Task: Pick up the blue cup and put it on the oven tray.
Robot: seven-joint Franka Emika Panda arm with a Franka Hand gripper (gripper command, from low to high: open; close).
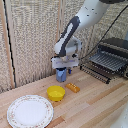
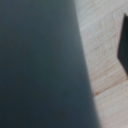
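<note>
So the end effector (image 1: 61,69) was down right over the blue cup (image 1: 61,75), which stood upright on the wooden worktop (image 1: 95,107), just behind the yellow bowl (image 1: 56,92). The fingers looked to be around the cup's top, but they were well apart, not clamped on it; whether they were moving, I can't say. A small orange-yellow block (image 1: 73,87) lay on the worktop just beside the bowl, toward the exterior view's right. The round white patterned plate (image 1: 29,110) sat near the front, at the exterior view's left. The oven tray (image 1: 100,69) stuck out of the black toaster oven (image 1: 115,52) at the exterior view's right, well apart from the cup. The wrist view was mostly filled by a blurry blue-grey surface, probably the cup (image 2: 40,65) up close, with pale wood beside it.
</note>
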